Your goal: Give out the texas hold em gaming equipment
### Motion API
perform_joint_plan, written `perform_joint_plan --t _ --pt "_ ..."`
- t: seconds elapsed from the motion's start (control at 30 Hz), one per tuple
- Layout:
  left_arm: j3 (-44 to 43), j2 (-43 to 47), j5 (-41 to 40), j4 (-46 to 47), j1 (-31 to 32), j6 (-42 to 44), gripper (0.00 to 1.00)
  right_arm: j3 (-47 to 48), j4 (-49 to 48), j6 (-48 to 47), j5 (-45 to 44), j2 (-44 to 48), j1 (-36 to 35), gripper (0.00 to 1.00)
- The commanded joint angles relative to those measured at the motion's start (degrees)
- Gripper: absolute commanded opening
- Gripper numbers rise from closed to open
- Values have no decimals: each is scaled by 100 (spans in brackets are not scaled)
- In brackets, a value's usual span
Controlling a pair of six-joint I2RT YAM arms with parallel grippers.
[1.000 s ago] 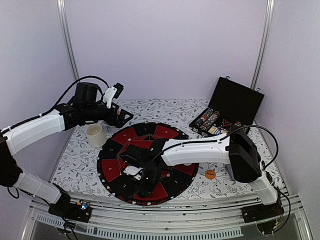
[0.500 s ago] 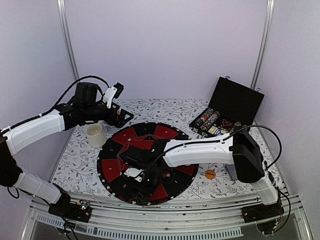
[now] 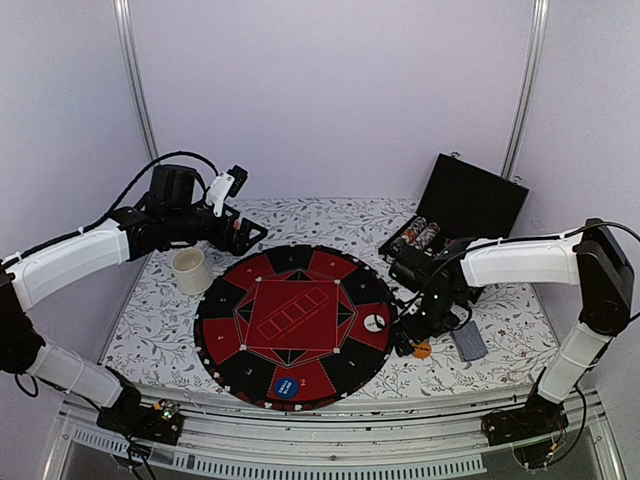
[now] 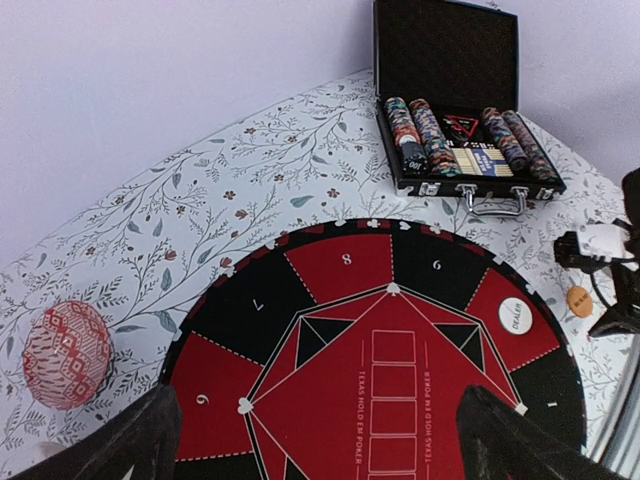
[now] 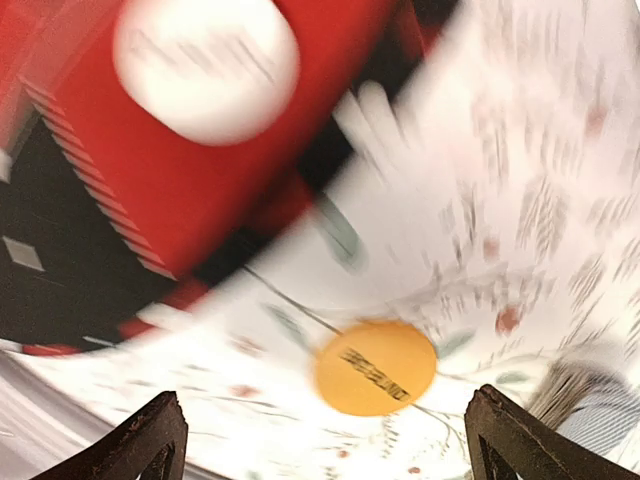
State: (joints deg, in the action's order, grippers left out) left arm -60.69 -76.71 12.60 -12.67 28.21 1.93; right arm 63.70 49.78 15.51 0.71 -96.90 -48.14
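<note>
The left fingers (image 4: 140, 440) are spread near the eleven o'clock edge of the red-and-black mat (image 3: 290, 320). The right fingers (image 5: 150, 440) are spread over the orange disc (image 5: 375, 368), laid on the counter (image 3: 160, 320) at the mat's four o'clock.

A white cup (image 3: 190, 270) stands by the left edge of the table (image 3: 150, 322). The cup sits on the table's flowery top.

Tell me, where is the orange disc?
In the top view, the orange disc lies on the flowery tablecloth, just off the right edge of the mat, below the right gripper, with the cards to its right.
</note>
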Motion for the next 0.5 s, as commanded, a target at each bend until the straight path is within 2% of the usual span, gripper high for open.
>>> perform_joint_plan --t 0.0,0.23,0.47 --pt "21 33 23 104 -41 44 98 -434 -100 -32 15 -24 54 99" --pt "11 -11 1 92 -39 59 98 -397 -175 -130 -85 -464 163 98" --pt "22 11 -3 84 -44 66 98 -227 90 -8 -426 -795 215 75"
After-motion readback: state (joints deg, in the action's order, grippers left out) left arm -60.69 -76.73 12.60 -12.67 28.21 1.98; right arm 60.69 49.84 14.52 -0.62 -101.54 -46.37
